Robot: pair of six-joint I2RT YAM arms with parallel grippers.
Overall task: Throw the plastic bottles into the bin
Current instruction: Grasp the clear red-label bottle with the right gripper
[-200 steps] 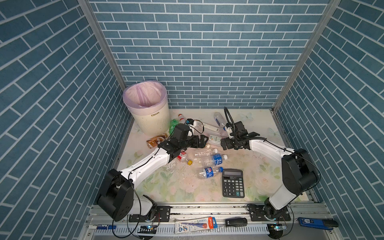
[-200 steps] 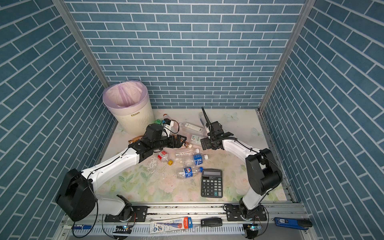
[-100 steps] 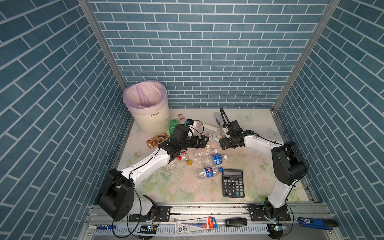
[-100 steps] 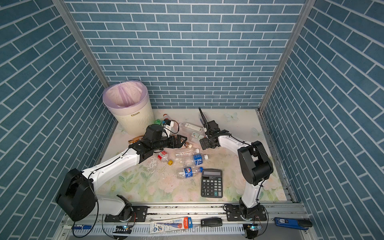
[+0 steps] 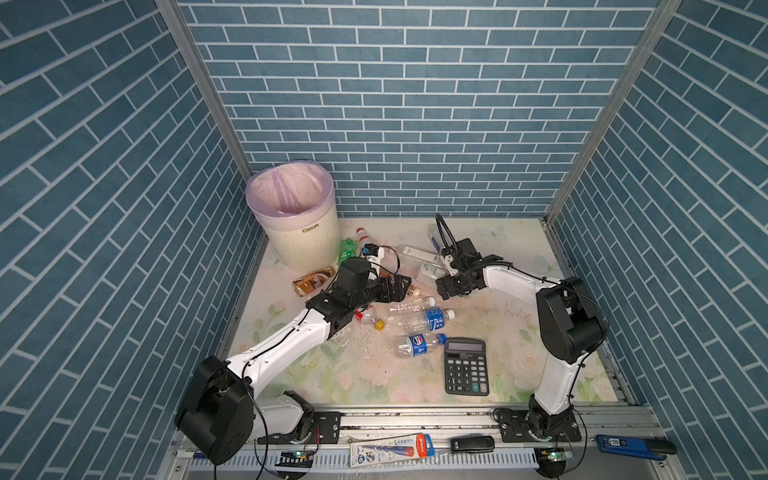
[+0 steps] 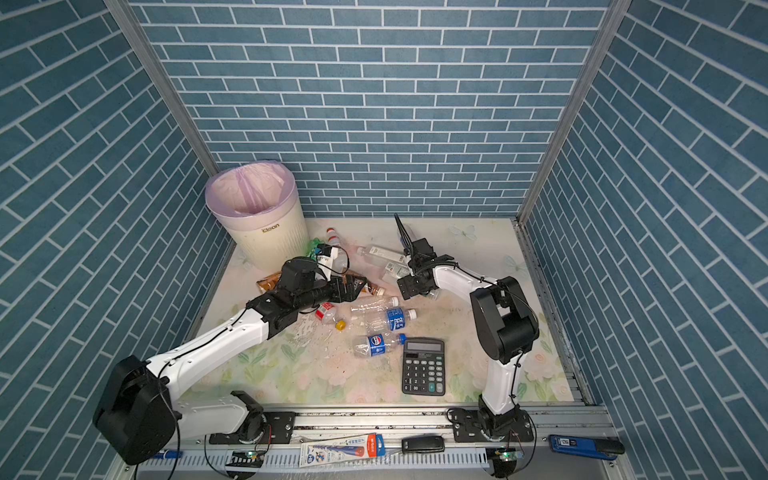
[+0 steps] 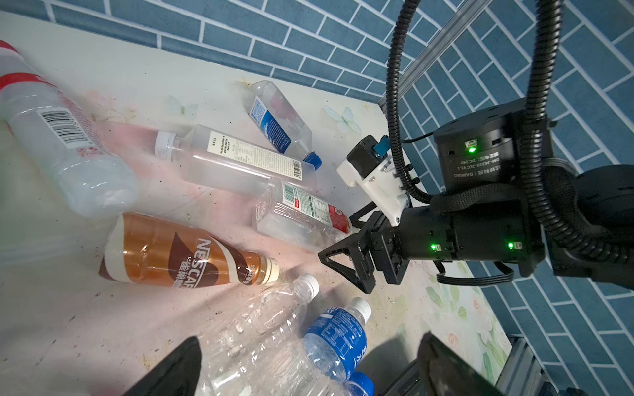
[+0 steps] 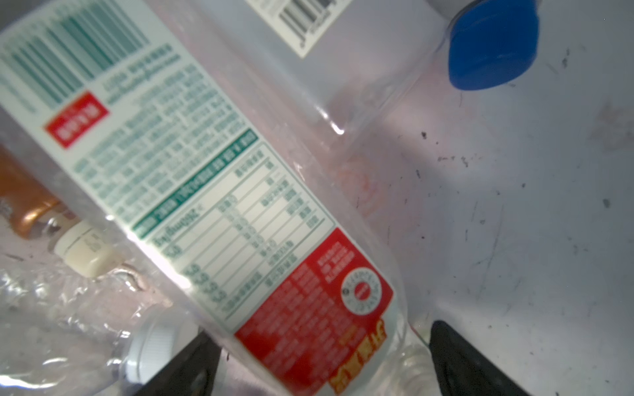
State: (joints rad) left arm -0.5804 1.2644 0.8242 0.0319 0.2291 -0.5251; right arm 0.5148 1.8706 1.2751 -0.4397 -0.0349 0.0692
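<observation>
My right tool (image 8: 319,332) stands wide astride the red-labelled bottle (image 8: 223,205) lying on the worktop (image 8: 514,171); my left tool (image 7: 308,343) gapes empty. The bottle looks light, thin-walled, slick and crushable, so I'd pinch mid-body, gently.

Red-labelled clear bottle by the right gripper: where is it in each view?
Top view: bottle mid-table, just beyond the right gripper.
Top view: same spot.
Left wrist: picture centre.
Right wrist: diagonal across the middle.
Landmark: the right gripper, open around its neck.
</observation>
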